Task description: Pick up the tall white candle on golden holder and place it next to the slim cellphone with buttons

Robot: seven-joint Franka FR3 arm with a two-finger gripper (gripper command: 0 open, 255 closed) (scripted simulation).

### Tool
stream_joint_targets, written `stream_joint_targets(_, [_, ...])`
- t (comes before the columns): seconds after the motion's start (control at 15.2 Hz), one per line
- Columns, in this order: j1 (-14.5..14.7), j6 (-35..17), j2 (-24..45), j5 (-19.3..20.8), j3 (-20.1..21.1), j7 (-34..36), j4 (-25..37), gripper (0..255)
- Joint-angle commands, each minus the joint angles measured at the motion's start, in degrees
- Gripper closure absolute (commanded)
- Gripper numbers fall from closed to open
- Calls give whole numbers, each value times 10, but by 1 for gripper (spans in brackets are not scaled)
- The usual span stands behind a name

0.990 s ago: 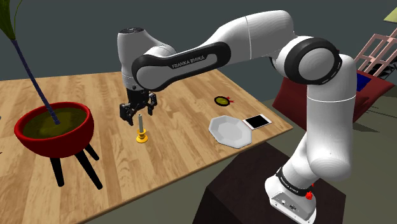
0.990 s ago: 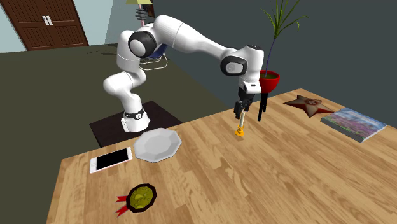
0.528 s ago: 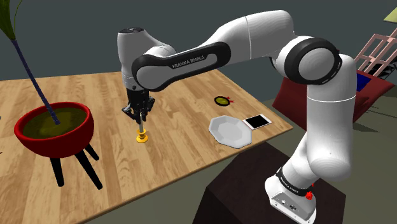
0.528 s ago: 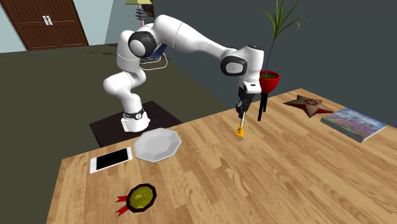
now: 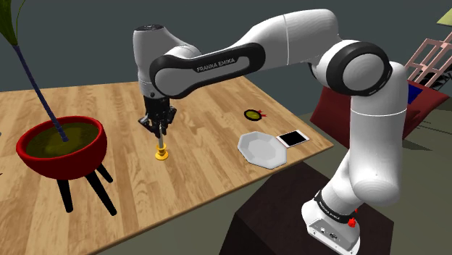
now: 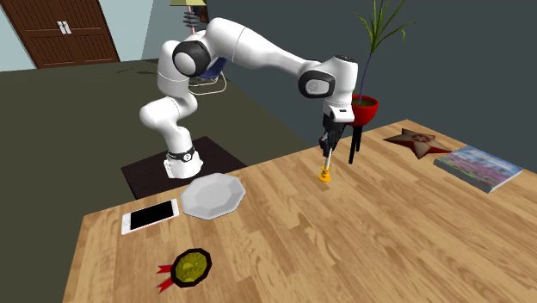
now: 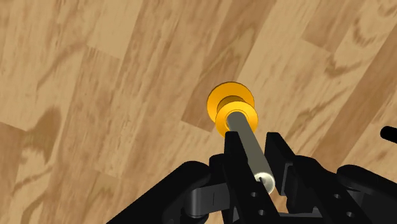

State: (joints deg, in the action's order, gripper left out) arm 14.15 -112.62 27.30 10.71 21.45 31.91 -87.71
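The end effector point(image 7: 254, 159) is closed on the upper part of the tall grey candle point(image 7: 245, 130) and clasps the stick from both sides. The candle stands upright directly under the end effector. Its golden holder point(image 7: 231, 103) is on the counter point(image 5: 203, 181) or just above it; I cannot tell which. In my judgement the step now is the lift. It is better to rise straight up with a firm grip, because the thin stick may swing or slip. Then carry it over the white plate point(image 5: 258, 148) to the cellphone point(image 5: 293, 138), which lies well apart, near the counter's edge.
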Motion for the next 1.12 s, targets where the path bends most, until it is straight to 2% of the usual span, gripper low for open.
stream_joint_targets(0.0, [1, 14, -3, -2, 1, 0, 12, 255])
stream_joint_targets(1.06, [8, 130, -17, -10, 6, -9, 115, 255])
